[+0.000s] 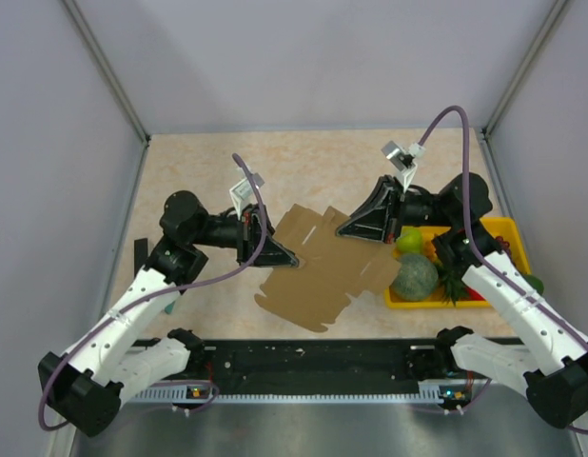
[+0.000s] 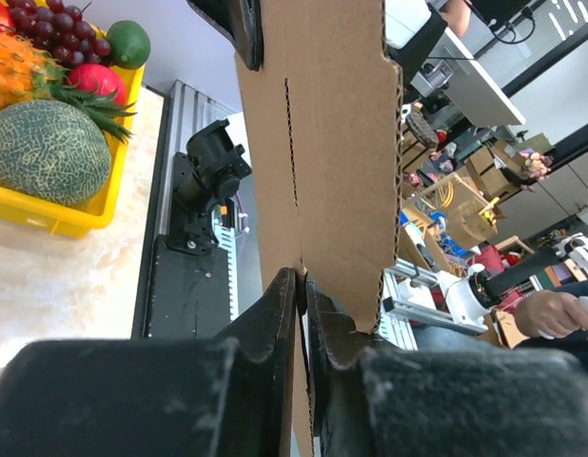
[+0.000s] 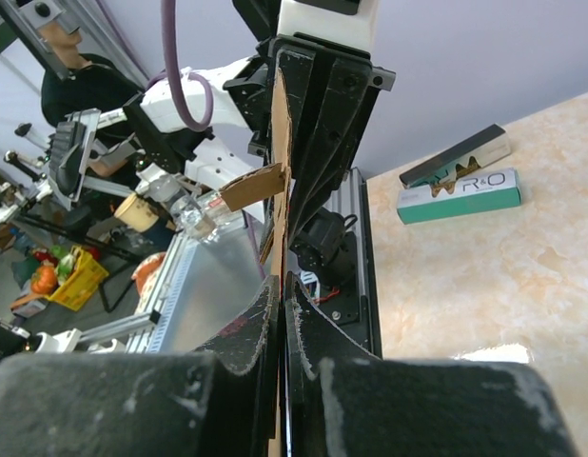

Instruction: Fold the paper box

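The paper box [image 1: 318,276] is a flat brown die-cut cardboard sheet in the middle of the table, lifted between both arms. My left gripper [image 1: 289,259] pinches its left edge. In the left wrist view the sheet [image 2: 332,143] rises upright from between the shut fingers, with the gripper [image 2: 303,276] closed on its lower edge. My right gripper [image 1: 343,228] grips the sheet's upper right edge. In the right wrist view the gripper [image 3: 280,281] is shut on the cardboard [image 3: 279,124], seen edge-on, with the left arm behind it.
A yellow tray [image 1: 511,233] with a melon [image 1: 415,276] and other fruit stands at the right, close to the right arm. A teal-and-white packet [image 3: 456,190] lies by the left wall. The black base rail [image 1: 313,357] runs along the near edge.
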Tool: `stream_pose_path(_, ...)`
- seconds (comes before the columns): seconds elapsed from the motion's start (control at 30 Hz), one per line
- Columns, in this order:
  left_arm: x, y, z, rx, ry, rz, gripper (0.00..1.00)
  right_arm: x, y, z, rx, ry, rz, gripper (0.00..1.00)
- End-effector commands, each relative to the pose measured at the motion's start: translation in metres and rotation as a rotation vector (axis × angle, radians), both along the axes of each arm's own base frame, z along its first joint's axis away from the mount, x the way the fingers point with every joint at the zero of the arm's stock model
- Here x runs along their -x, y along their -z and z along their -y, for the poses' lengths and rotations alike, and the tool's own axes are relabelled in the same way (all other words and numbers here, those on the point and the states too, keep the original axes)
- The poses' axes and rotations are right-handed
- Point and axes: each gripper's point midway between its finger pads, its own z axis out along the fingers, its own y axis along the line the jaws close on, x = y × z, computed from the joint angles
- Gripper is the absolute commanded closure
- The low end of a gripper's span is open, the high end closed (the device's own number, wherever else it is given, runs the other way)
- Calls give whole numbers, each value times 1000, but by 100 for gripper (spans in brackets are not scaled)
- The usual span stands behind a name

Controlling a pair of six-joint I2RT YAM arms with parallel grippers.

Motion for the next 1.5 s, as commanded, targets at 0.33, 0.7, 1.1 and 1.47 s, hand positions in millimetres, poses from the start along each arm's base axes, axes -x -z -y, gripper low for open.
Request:
stream_pose_path(0.33,-15,-4,0,-60,-107,87,81,2,-2,-4,29,20,61,100)
stream_pose_path(0.7,-54,-1,-19,-138,-361,170,2,-4,21,-4,94,44,32,100)
stream_pose_path(1.1,-63,5,-32,-148,-495,257,2,-13,39,-5,149,81,-5,100)
stream_pose_path(1.47,-90,13,-15,-194,-449,211,36,-11,71,-14,231,44,-63,100)
